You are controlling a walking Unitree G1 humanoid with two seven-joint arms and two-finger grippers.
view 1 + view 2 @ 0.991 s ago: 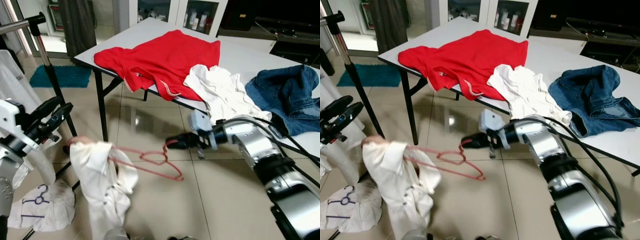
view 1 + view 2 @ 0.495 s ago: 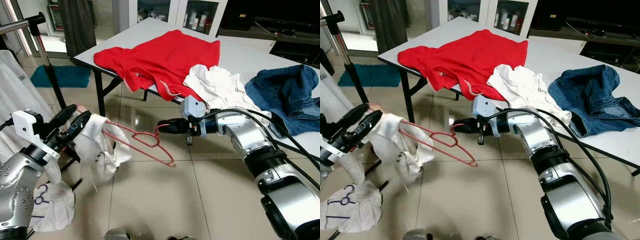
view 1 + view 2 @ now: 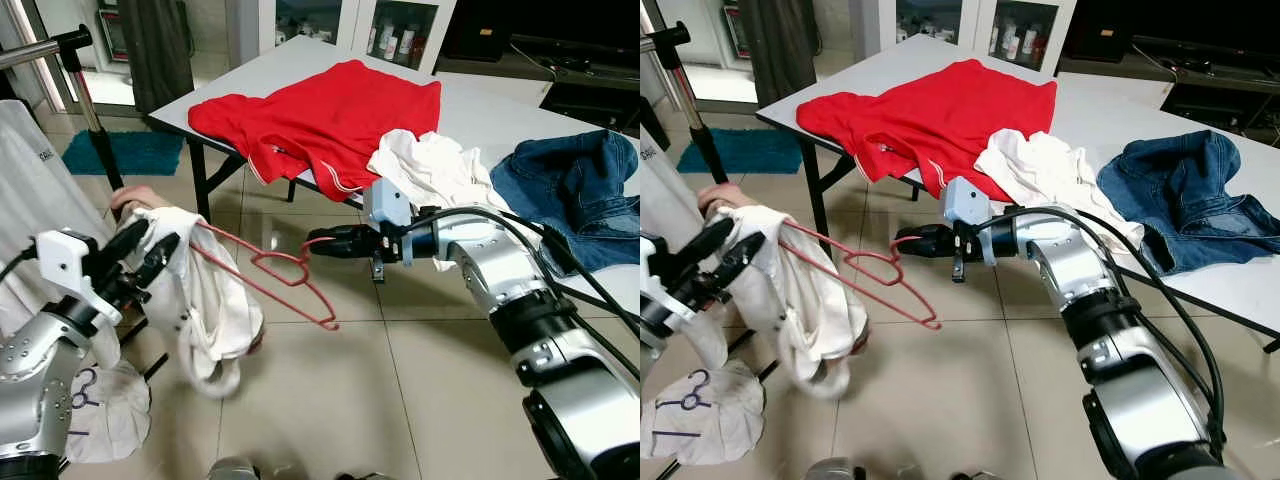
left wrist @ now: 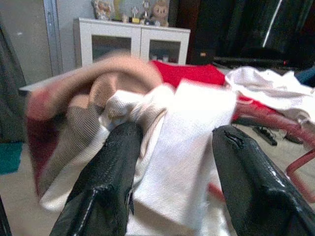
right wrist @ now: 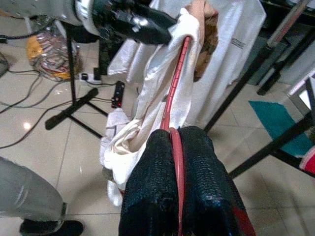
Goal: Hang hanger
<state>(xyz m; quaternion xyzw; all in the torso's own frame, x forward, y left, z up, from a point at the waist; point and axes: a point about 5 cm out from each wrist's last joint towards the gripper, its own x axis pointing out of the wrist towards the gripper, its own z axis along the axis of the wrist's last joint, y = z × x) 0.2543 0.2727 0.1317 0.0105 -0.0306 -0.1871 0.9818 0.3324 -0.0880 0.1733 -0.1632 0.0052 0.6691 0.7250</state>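
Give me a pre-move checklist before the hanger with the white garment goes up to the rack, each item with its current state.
1. Right gripper shut on the red hanger: ok.
2. Left gripper holding the white garment at the hanger's far end: not ok, fingers open astride the cloth.
3. Garment seated on both hanger shoulders: not ok, bunched at one end.
4. Hanger hook free: cannot tell.
5. Rack pole within reach: cannot tell.
6. Hanger clear of the table: ok.

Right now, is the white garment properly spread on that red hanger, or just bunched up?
Bunched up. The white garment hangs in a crumpled clump at one end of the red hanger, leaving the rest of the wire bare.
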